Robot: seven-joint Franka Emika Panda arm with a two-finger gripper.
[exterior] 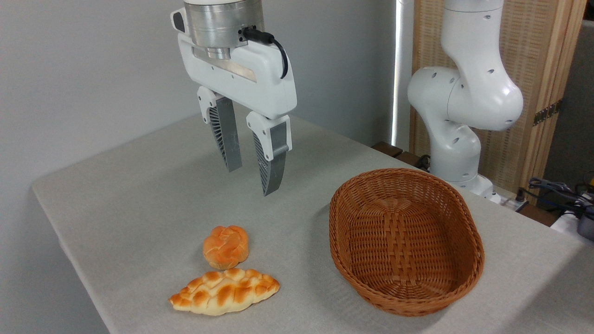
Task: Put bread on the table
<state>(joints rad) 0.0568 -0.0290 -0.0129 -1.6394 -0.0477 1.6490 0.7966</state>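
**Bun on the cloth, gripper clear above**

The bread (226, 247), a small round orange-golden bun with a knotted top, sat on the table (139, 199) near the front edge. Its lower side touched, or nearly touched, a longer, paler braided loaf (224, 292) lying just in front of it. To the right, apart from both, stood a brown oval wicker basket (464, 227), nothing inside. The gripper (253, 174) hung well above the bun, fingers spread with a gap between them, holding nothing. White arm (464, 102) rose behind the basket.
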